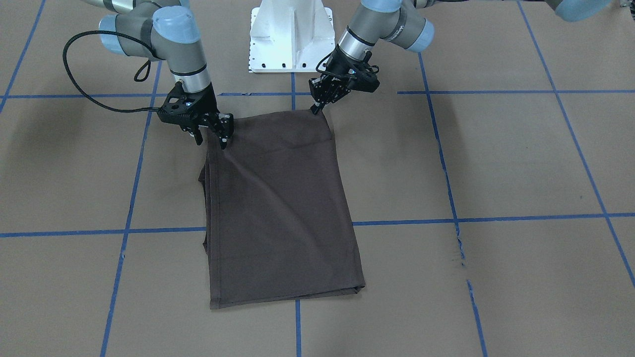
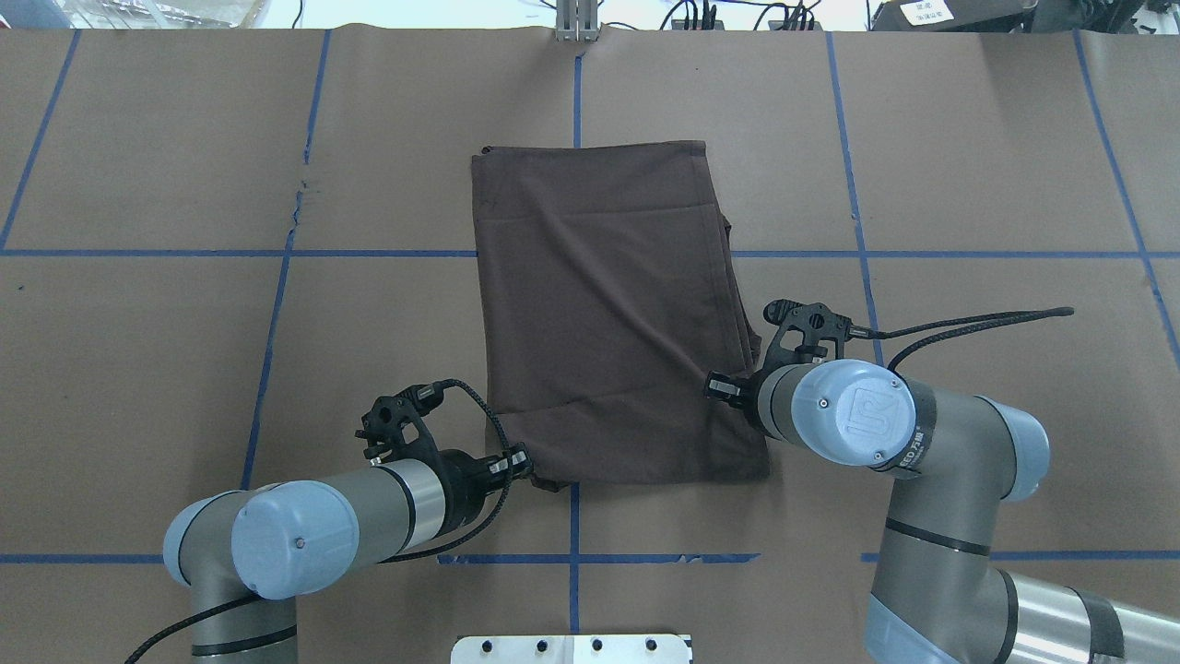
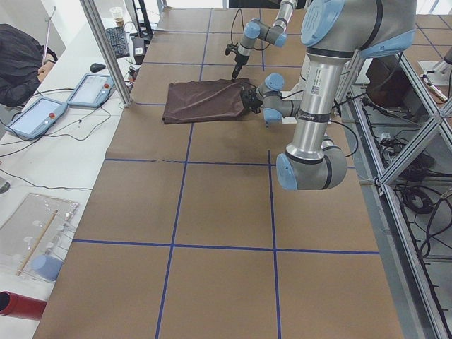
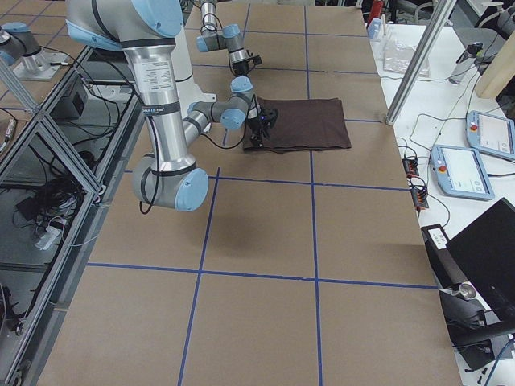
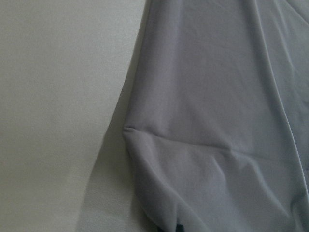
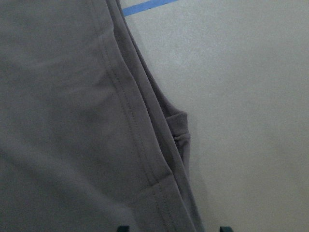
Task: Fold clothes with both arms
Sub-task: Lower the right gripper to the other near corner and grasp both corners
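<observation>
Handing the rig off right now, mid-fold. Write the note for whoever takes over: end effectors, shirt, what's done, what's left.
Left end effector: looks shut on a base-side corner of the T-shirt.
Right end effector: open, straddling the edge at the other base-side corner, not gripping.
T-shirt: flat on the table, a long rectangle with layered side edges.
Done: sides folded in.
Left: close the right end effector, then probably carry both corners over to the far end.
</observation>
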`<state>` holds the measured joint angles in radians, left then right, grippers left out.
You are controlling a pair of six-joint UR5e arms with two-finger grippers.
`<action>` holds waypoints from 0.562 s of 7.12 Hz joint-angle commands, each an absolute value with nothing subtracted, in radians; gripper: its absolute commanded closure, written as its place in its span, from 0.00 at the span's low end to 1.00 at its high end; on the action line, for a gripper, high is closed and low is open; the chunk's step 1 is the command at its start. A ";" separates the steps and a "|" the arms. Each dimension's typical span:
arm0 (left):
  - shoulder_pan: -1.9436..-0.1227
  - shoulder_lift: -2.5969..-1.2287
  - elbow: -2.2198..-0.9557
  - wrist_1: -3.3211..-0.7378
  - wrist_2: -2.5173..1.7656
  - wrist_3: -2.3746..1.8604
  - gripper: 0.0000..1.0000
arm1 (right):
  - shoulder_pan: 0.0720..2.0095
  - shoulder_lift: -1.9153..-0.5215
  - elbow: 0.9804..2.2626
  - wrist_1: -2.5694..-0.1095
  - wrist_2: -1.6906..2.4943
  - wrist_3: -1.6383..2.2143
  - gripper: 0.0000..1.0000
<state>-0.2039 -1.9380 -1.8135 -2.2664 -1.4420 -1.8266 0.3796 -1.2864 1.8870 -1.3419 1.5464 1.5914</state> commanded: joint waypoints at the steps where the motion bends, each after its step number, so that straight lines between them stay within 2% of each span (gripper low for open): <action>1: -0.204 -1.937 -1.818 -2.266 -1.442 -1.825 1.00 | 0.370 -1.278 1.870 -1.338 1.526 1.591 0.31; 4: -0.204 -1.936 -1.816 -2.264 -1.442 -1.825 1.00 | 0.364 -1.236 1.815 -1.333 1.523 1.591 0.33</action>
